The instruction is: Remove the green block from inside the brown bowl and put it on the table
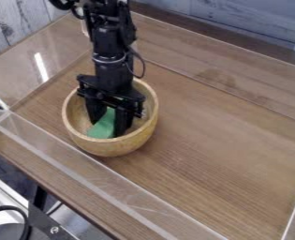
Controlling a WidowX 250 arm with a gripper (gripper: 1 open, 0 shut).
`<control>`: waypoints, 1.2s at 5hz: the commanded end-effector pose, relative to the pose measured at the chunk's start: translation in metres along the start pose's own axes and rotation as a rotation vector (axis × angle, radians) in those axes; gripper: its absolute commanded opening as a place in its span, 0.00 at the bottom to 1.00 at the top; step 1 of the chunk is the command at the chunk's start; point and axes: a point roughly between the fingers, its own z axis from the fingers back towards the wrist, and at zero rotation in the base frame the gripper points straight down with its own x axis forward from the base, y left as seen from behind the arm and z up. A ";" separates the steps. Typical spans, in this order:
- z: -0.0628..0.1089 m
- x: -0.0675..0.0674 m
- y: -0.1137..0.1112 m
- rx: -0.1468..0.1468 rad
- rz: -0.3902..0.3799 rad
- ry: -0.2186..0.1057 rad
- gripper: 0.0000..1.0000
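Right, scene: 1 black robot gripper [106,114] closed on the green block [103,124]
Block: inside the brown wooden bowl [140,133]
Bowl: on the wood-grain table [213,141], near its acrylic wall [106,178]

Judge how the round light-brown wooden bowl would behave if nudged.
The round light-brown wooden bowl looks rigid, its thick wall holding an even curve, so it probably won't flex. Being wide and low, it seems likelier to slide across the wood-grain tabletop than tip.
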 end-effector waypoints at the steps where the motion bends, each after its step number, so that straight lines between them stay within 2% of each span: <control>1: 0.026 0.009 0.000 -0.002 -0.001 -0.075 0.00; 2: 0.042 0.012 -0.004 -0.018 -0.011 -0.107 0.00; 3: 0.069 0.017 -0.014 -0.043 -0.020 -0.143 0.00; 4: 0.065 0.019 -0.021 -0.047 -0.039 -0.148 0.00; 6: 0.054 0.022 -0.030 -0.041 -0.079 -0.135 0.00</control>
